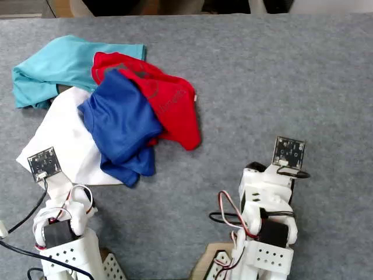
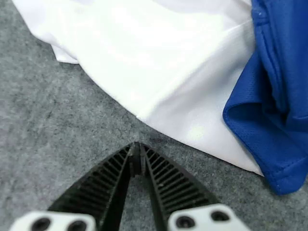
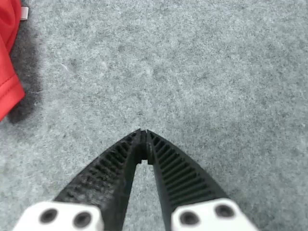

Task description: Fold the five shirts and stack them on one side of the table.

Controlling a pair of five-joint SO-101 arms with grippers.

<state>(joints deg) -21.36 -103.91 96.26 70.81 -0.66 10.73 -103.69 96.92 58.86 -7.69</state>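
Plain teal shirt (image 1: 52, 67); red shirt (image 1: 169, 102), faint dark print; blue shirt (image 1: 119, 119); white shirt (image 1: 64, 137). Mottled grey table (image 1: 280, 76). Black, ribbed: left gripper (image 2: 137, 147), right gripper (image 3: 143, 132).

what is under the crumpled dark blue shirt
The crumpled dark blue shirt lies over one side of the white shirt and part of the red shirt. Anything else beneath is hidden by its folds.

Shirt pile (image 1: 125, 116) left on table (image 1: 291, 76) (overlapping).
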